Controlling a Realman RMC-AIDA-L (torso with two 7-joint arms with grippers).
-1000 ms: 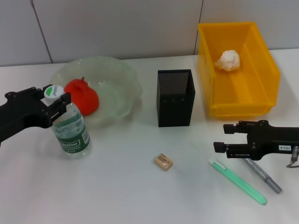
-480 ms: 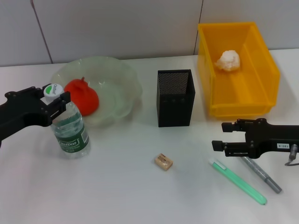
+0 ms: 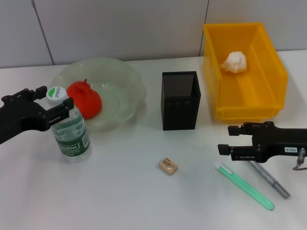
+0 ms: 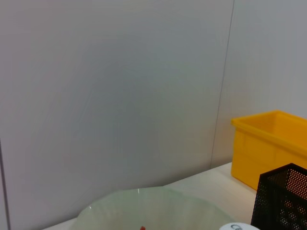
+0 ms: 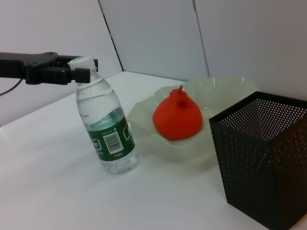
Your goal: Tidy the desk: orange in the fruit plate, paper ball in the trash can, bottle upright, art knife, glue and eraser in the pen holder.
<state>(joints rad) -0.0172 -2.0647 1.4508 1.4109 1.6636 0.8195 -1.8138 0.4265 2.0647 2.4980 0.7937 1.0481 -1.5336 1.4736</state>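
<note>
My right wrist view shows the bottle [image 5: 106, 127] standing upright on the tabletop [image 5: 57, 191], with a barcode on its green label, and my left gripper [image 5: 72, 72] with its jaws either side of the white cap; whether they pinch it or stand just clear I cannot tell. The head view adds green lettering on the cap, too small to read, and everything else: the orange [image 3: 84, 99] in the fruit plate [image 3: 122, 84], the paper ball [image 3: 234, 62] in the trash can [image 3: 268, 72], the eraser [image 3: 168, 166] lying apart before the pen holder [image 3: 180, 100], and my right gripper [image 3: 224, 140], jaws released, above a green art knife [image 3: 244, 187] and grey pen [image 3: 269, 179]. My left wrist view shows the cap's edge, bowl rim, bin and holder.
</note>
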